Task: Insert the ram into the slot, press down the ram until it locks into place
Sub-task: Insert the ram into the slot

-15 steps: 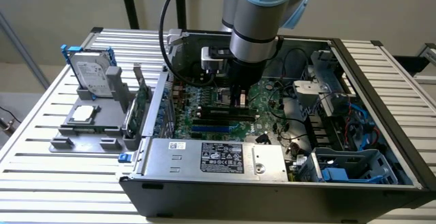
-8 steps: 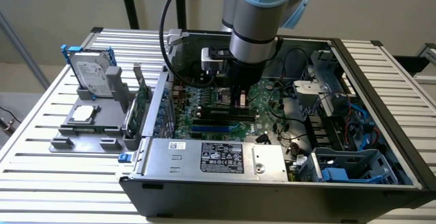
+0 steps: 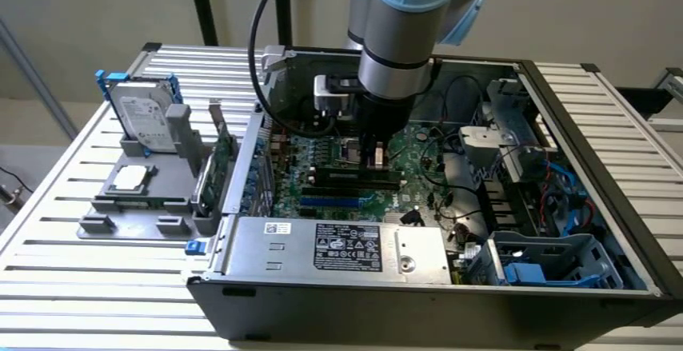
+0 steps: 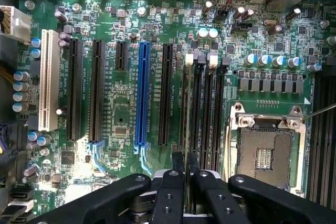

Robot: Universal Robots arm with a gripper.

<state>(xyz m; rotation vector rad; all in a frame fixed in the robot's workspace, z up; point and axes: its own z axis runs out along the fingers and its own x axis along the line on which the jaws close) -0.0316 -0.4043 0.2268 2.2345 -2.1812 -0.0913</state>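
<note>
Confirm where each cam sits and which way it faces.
Exterior view: above and outside the open case, looking down into it; the arm and gripper show.
Wrist view: on the wrist, looking down past the gripper onto the motherboard.
Shared: gripper, motherboard, the black slots.

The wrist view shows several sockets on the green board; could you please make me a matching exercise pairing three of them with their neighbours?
Things:
1. long blue plastic socket
2. long white plastic socket
3. square metal-framed processor socket

Neighbours:
A. beside the narrow black memory slots
B. beside a row of small silver capacitors
C. between long black plastic sockets

Pairs: 1-C, 2-B, 3-A.
</note>
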